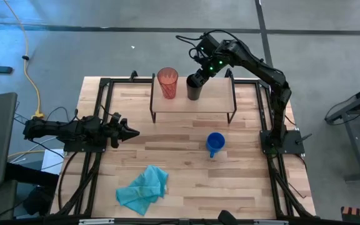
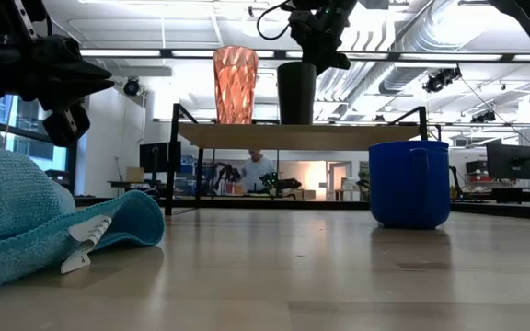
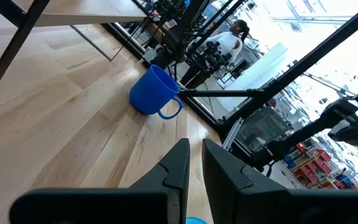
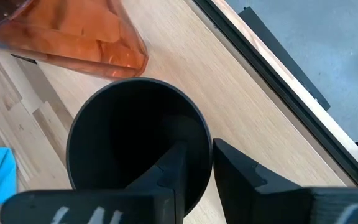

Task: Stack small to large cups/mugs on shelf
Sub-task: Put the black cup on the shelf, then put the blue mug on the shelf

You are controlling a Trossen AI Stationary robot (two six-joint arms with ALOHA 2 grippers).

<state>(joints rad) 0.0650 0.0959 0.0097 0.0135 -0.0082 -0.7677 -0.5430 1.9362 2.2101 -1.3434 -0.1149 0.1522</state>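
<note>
On the shelf [image 1: 211, 103] stand a red-orange tumbler [image 1: 167, 82] and, to its right, a black cup [image 1: 194, 90], both upright on their bases on the board. My right gripper [image 4: 194, 165] is above the black cup, shut on its rim. A blue mug [image 1: 215, 144] with a handle stands on the table in front of the shelf. My left gripper [image 1: 130, 132] waits at the table's left side, level, with its fingers nearly together and nothing between them. My right gripper holds the black cup by its rim [image 4: 207, 146] on the far right side, one finger [image 4: 169, 171] inside the cup and one outside. The fingers slant down from the far right. The cup stands upright with its base [image 2: 296, 121] on the shelf board.
A teal cloth [image 1: 144, 189] lies crumpled near the table's front edge, left of the middle. Black frame rails run along the table's left and right sides. The shelf board has free room to the right of the black cup [image 1: 220, 94].
</note>
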